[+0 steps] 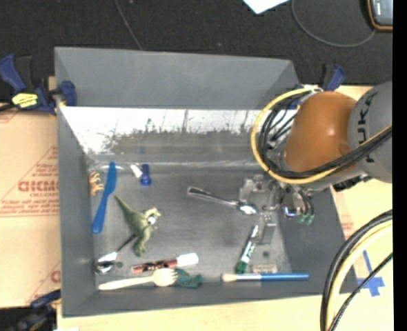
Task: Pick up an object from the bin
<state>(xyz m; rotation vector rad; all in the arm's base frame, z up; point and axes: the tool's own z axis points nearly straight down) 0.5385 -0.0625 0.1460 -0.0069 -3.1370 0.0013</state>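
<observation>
The marker [247, 252] lies in the bin's [190, 126] right front, its long axis slanting from right by my gripper [265, 216] toward the front wall, the spoon [221, 198] close on the view's left, though whether the gripper is apart or together I can't tell.

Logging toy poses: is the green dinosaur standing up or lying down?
Lying down. The green dinosaur shows its whole side profile, legs and tail, flat on the bin floor, left of centre.
</observation>
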